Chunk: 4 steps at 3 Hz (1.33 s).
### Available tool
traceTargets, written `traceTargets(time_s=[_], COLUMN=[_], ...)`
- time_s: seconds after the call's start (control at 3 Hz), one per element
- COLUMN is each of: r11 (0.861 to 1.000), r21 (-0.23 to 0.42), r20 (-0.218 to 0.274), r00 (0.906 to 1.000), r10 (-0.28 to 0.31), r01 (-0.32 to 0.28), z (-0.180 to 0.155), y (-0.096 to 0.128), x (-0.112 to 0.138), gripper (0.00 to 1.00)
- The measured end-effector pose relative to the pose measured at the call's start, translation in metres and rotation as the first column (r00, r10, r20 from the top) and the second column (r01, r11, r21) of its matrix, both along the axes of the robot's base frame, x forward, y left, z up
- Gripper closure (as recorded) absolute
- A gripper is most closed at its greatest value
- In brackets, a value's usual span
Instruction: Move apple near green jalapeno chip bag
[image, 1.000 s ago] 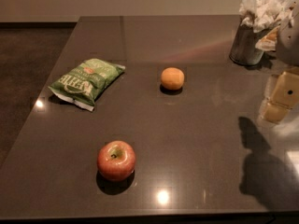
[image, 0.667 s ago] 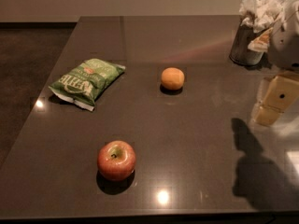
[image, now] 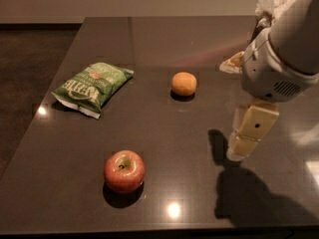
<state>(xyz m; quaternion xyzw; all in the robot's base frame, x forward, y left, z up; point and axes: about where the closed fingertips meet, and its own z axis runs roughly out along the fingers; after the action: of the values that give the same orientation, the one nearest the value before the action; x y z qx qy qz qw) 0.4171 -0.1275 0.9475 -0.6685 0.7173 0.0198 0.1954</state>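
**Change of state.** Compared with the views of a second ago, the gripper [image: 241,148] is displaced from the far right edge of the scene leftward and nearer, and is now held low over the right half of the tabletop [image: 164,128]. Its shadow is cast on the tabletop directly beside and below it. Whether the gripper is spread or closed cannot be told from this view. Nothing is held.

The apple [image: 124,171], the green jalapeno chip bag [image: 93,86] and the orange fruit [image: 184,83] are found in unchanged positions.

**Meaning for the task.** The displacement is judged to be the start of the approach. The apple is not yet contacted, and the transfer is not yet begun. The gripper is still well apart from the apple, which lies to its left and slightly nearer.

**Location of the task's thing.** The apple is seated on the tabletop near the front edge, left of centre. The bag lies farther back and to the left, well apart from it. The orange fruit lies at mid-depth to the right of the bag.

**Orientation.**
- Apple: upright, with the stem dimple directed upward and tilted slightly toward the near side. The body is round, so no useful long axis is presented.
- Bag: flat on the tabletop. Its long axis runs diagonally from near-left to far-right, with a white sealed end at the near-left extreme.
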Motion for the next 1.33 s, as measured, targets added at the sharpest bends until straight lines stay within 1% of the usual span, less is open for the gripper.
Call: traceTargets(time_s=[0.33,0.67,1.0,1.33], r11=[0.995,0.984,0.973,0.958], r21=[0.041,0.061,0.065,0.076], r20=[-0.033,-0.046,-0.041,-0.058], r00=[0.9953,0.9841,0.974,0.9584], r10=[0.091,0.171,0.223,0.279], r01=[-0.09,-0.169,-0.22,-0.275], z=[-0.017,-0.036,-0.051,-0.071], y=[0.035,0.066,0.093,0.129], x=[-0.011,-0.02,-0.027,-0.04], gripper=[0.0,0.0,0.0,0.0])
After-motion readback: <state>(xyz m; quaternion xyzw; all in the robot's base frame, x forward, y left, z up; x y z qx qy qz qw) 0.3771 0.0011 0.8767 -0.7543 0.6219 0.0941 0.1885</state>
